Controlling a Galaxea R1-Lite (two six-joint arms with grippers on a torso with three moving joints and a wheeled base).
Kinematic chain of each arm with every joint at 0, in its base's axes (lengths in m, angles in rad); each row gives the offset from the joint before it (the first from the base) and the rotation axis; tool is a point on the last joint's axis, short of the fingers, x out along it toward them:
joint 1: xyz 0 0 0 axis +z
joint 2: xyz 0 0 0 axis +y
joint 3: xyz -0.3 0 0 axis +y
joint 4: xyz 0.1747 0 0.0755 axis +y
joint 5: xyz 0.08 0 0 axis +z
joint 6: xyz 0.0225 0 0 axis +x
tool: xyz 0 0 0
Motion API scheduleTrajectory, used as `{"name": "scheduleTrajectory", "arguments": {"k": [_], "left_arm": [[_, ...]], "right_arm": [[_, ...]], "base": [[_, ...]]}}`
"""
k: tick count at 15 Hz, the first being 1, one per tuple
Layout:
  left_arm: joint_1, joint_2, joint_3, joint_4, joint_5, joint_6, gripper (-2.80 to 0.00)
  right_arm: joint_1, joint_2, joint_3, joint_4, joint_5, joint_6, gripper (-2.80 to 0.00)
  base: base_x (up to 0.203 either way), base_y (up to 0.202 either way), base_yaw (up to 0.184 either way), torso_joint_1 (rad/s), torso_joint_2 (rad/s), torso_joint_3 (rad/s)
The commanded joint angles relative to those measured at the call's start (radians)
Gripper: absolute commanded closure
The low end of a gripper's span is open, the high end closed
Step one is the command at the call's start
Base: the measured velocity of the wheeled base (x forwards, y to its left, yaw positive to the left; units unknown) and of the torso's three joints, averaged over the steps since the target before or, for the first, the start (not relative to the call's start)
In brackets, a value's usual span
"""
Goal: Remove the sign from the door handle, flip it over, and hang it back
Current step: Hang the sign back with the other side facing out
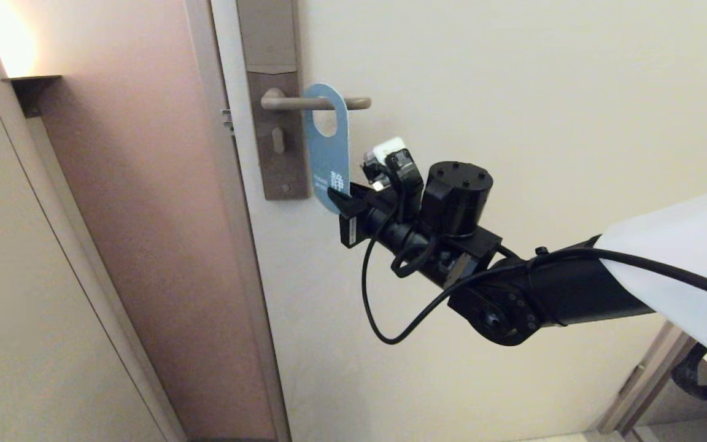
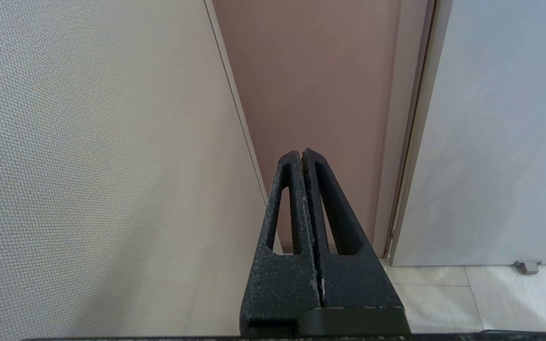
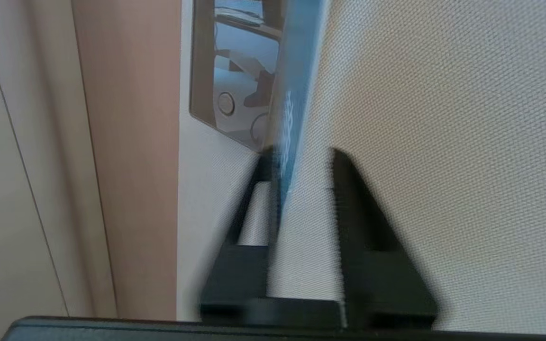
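I am holding my right gripper [image 1: 342, 207] at the bottom end of the sign [image 1: 329, 147], with its fingers [image 3: 353, 199] standing apart on either side of the card's edge: one finger lies against the card and the other stands clear of it, so nothing is being squeezed. The sign is hanging blue side out by its oval hole on the door handle [image 1: 316, 103], in front of the tall plate [image 1: 275, 135] on the door [image 1: 513, 123]. My left gripper [image 2: 303, 156] is parked low near the wall [image 2: 88, 166], its fingers pressed together on nothing.
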Motion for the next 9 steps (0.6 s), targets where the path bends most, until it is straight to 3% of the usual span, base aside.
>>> {"name": "scheduleTrajectory", "arguments": {"k": [1, 7, 9], "left_arm": [[0.001, 0.001, 0.000, -0.001, 0.001, 0.000, 0.00], [0.001, 0.001, 0.000, -0.001, 0.004, -0.008, 0.00], [0.001, 0.000, 0.001, -0.001, 0.004, -0.008, 0.00]], "right_arm": [[0.001, 0.005, -0.001, -0.009, 0.001, -0.003, -2.80], [0.001, 0.007, -0.008, -0.028, 0.011, -0.003, -2.80], [0.001, 0.026, -0.018, -0.101, 0.016, -0.003, -2.80]], "base": [[0.000, 0.000, 0.000, 0.000, 0.00, 0.000], [0.000, 0.000, 0.000, 0.000, 0.00, 0.000], [0.000, 0.000, 0.000, 0.000, 0.00, 0.000]]}}
